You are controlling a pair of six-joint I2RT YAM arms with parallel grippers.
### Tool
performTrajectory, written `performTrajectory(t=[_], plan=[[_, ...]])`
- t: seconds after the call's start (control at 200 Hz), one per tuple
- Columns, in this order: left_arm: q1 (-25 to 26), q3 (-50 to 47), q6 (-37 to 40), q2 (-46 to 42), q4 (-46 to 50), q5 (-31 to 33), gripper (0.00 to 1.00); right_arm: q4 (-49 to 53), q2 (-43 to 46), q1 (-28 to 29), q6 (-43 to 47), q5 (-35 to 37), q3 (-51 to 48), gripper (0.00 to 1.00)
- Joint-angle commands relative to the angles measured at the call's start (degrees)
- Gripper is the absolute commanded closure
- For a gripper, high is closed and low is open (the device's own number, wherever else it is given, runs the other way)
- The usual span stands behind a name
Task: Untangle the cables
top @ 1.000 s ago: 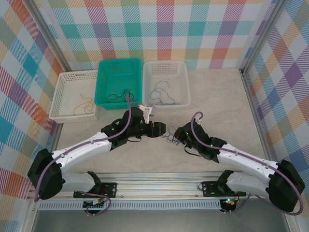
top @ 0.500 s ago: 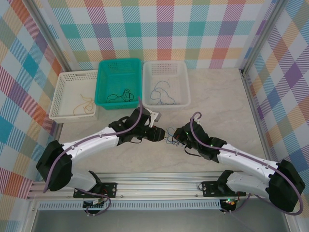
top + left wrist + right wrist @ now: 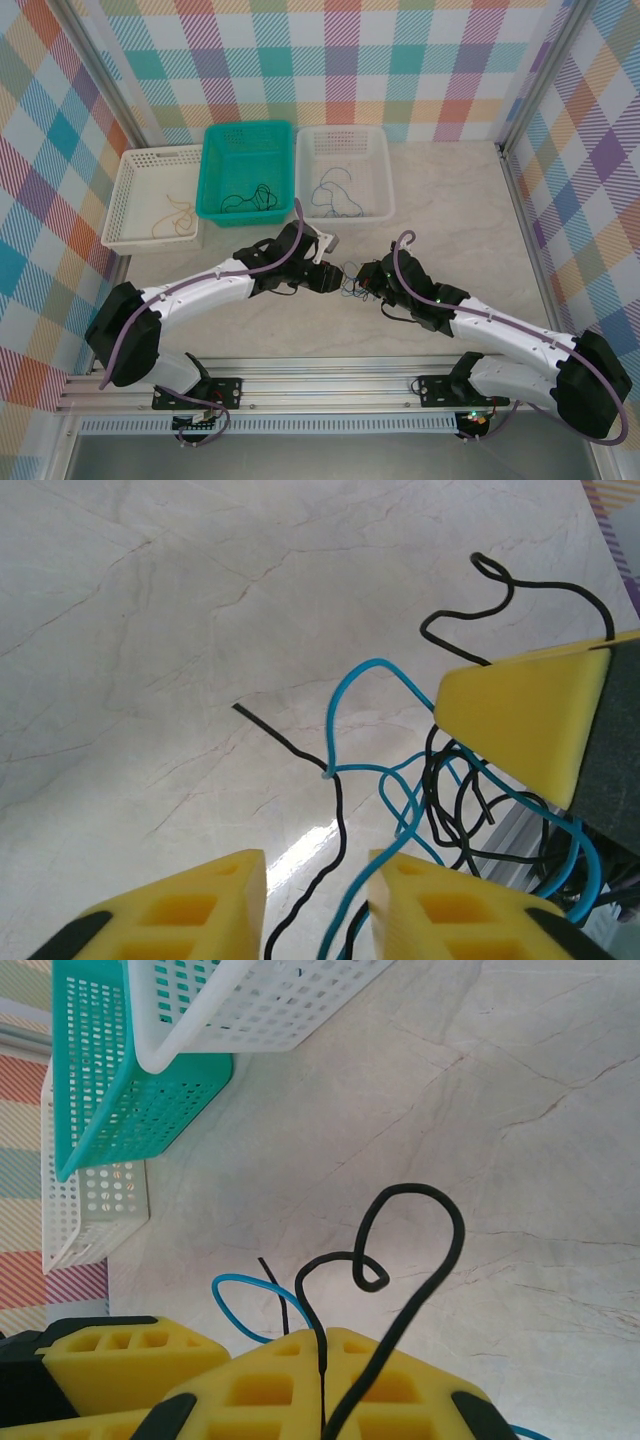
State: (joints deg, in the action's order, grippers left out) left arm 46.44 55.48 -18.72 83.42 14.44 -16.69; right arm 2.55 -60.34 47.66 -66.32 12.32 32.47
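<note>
The marble-patterned desk (image 3: pixel 450 200) carries three baskets along its far side: a white basket (image 3: pixel 130 195) on the left, a teal basket (image 3: pixel 215 165) in the middle and a second white basket (image 3: pixel 385 170) beside it, each with a few loose strands lying in it. Both arms reach toward the middle of the desk, where the left pincer (image 3: pixel 335 274) and right pincer (image 3: pixel 366 280) stand nose to nose over the cables (image 3: pixel 350 288), a small clump of blue and black wire lying between them. The right pincer is closed tight on the cables, with a black loop (image 3: pixel 408 1189) curling up out of its pads. The left pincer stands part open, a black wire and a blue strand (image 3: pixel 375 663) running through the gap, neither pinched. The wire looks light, thin and floppy, so it will likely drag its neighbours along rather than hold a shape. A free end such as the black tail (image 3: pixel 280 736) seems the best place to pinch and draw away. A pale spot (image 3: pixel 327 775) sits where blue crosses black, perhaps a knot or a tie, though it is too small to tell.
</note>
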Motion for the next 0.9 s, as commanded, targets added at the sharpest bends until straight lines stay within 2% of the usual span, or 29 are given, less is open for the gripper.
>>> performTrajectory(t=[0.0,0.285,0.455,0.9], plan=[[0.9,1.3,-0.6,0.1,-1.7,-1.3,0.72,-1.1,-0.7,0.2,1.3,-0.8,1.2,1.00],[0.9,1.8,0.6,-1.6,0.0,1.7,0.93,1.0,-1.4,0.3,1.2,-1.0,1.7,1.00],[0.9,1.7,-0.4,-2.2,0.4,3.0,1.00,2.0,-1.4,0.2,0.5,-0.7,1.2,1.00],[0.9,-3.1,-9.7,-6.2,-5.6,13.6,1.00,6.4,-3.8,0.2,-2.4,0.3,-0.4,1.00]])
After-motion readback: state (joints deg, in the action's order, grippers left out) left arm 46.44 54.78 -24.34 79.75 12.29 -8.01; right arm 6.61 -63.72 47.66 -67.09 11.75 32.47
